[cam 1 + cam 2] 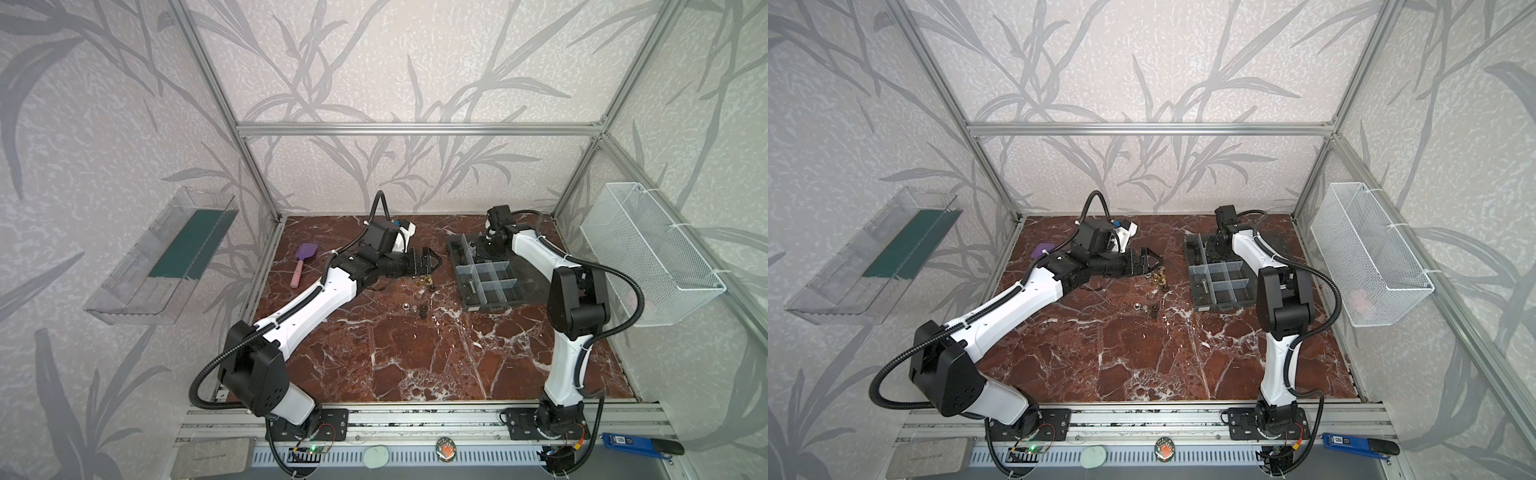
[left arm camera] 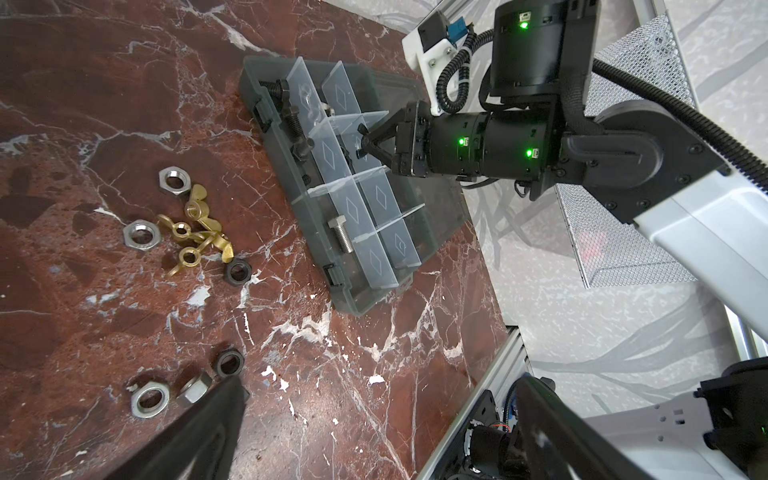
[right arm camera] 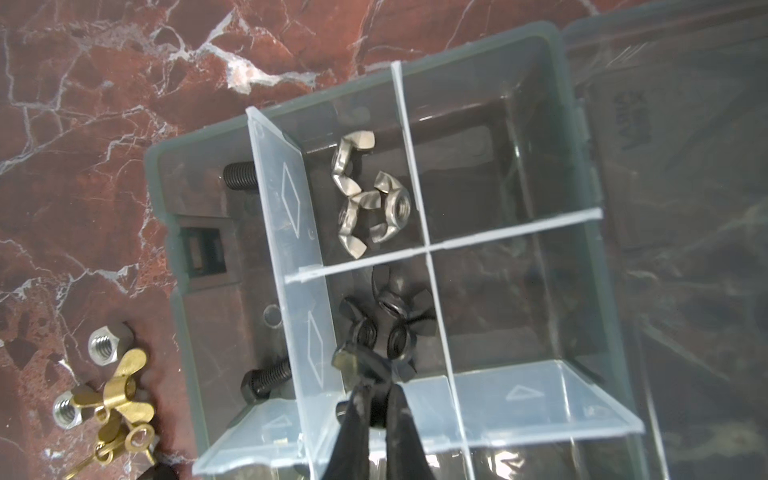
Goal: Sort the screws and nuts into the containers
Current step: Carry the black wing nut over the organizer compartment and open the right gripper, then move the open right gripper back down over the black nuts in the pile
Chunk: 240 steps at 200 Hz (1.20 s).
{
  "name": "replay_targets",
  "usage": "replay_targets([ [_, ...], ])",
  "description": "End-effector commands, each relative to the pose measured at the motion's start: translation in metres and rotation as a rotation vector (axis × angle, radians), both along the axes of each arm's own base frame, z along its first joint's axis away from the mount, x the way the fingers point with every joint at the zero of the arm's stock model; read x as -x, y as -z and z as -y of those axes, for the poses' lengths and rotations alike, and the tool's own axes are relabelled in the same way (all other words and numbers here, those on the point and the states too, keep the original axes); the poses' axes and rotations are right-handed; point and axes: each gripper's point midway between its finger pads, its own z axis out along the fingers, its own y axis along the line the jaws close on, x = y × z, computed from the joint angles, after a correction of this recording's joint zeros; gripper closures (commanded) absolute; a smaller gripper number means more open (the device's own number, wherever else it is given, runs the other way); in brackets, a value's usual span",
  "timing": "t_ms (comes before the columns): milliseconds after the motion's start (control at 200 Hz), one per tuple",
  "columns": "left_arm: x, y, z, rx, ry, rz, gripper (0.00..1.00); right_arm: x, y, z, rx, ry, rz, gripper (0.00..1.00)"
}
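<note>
The grey organizer box (image 1: 469, 272) (image 3: 166, 199) lies open at the back right. Black screws (image 3: 239, 174) and a silver screw (image 2: 341, 235) lie in its outer compartments. One inner compartment holds silver wing nuts (image 3: 365, 195), the neighbouring one black wing nuts (image 3: 386, 324). My right gripper (image 3: 376, 386) (image 2: 365, 143) hangs over the black ones, shut on a black wing nut (image 3: 359, 363). Loose nuts (image 1: 424, 284) lie left of the box: brass wing nuts (image 2: 195, 232), silver hex nuts (image 2: 140, 235) and black hex nuts (image 2: 238, 271). My left gripper (image 1: 430, 266) (image 2: 380, 415) is open and empty well above them.
The box's clear lid (image 3: 685, 208) lies flat on its right side. A purple spatula (image 1: 305, 262) lies at the back left of the marble table. A white mesh basket (image 1: 648, 253) hangs on the right wall, a clear shelf (image 1: 166, 253) on the left.
</note>
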Motion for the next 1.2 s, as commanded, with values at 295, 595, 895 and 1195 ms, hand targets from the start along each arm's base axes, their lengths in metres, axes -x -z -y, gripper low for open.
replay_targets([
  [295, 0.008, 0.002, -0.007, -0.031, 0.011, 0.008, 0.01, 0.002, -0.003, 0.001, 0.002, -0.012, -0.031, 0.76],
  [595, 0.014, -0.001, -0.019, -0.004, -0.021, 0.010, 0.01, 0.016, -0.059, -0.022, -0.023, -0.085, 0.067, 0.70],
  [895, 0.026, 0.008, -0.047, 0.042, -0.089, -0.023, 0.01, 0.072, -0.088, -0.093, -0.018, -0.260, 0.116, 0.57],
  [1195, 0.053, 0.029, -0.074, 0.114, -0.142, -0.075, 0.01, 0.141, -0.053, -0.156, -0.004, -0.391, 0.054, 0.57],
])
